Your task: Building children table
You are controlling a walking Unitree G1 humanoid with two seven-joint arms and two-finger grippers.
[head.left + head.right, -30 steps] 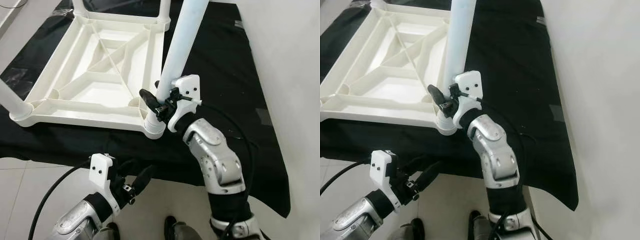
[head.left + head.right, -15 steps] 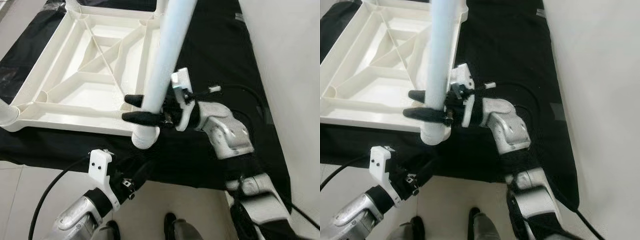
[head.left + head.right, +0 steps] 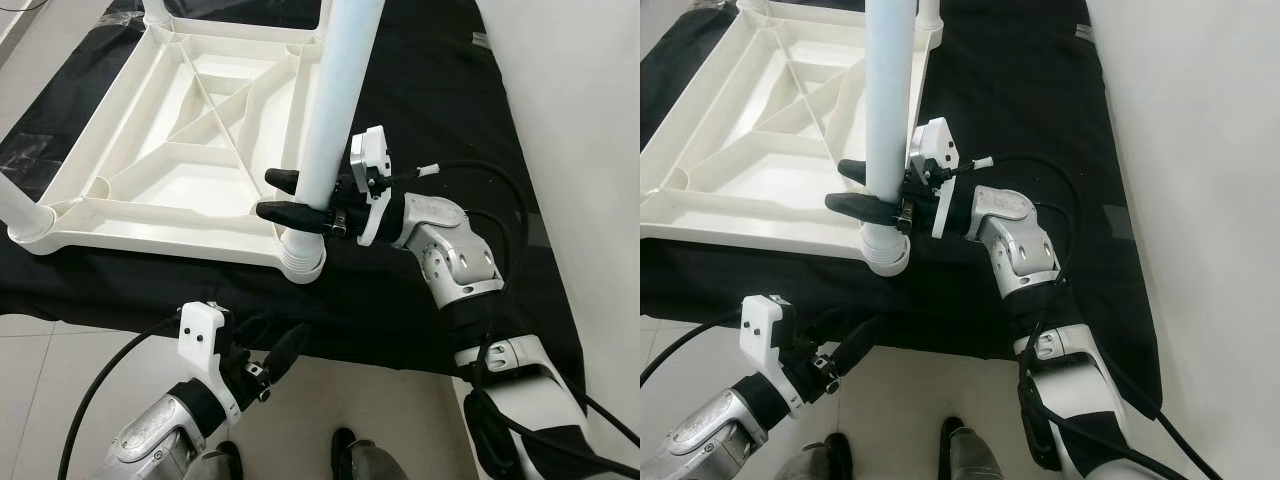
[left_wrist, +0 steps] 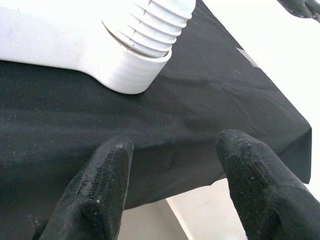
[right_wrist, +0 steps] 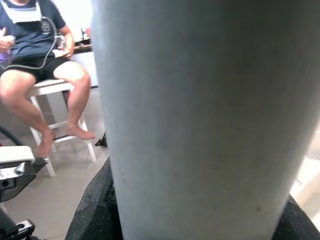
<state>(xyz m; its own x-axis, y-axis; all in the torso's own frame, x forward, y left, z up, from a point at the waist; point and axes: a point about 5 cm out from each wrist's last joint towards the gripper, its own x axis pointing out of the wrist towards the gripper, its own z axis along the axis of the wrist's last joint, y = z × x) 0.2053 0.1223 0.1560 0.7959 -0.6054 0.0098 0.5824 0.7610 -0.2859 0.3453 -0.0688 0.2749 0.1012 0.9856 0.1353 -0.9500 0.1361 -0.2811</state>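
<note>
Gripping the white table leg (image 3: 335, 110) low with your right gripper (image 3: 285, 197), just above the ribbed corner socket (image 3: 301, 258) of the upturned tabletop (image 3: 190, 160), you risk cross-threading if it tilts; left gripper (image 3: 268, 352) hangs open.

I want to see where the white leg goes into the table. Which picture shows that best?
The left eye view: the leg stands in the corner socket of the upside-down table, with the right gripper around it. The left wrist view shows the ribbed socket up close. The right wrist view shows a blurry piece of leg.
</note>
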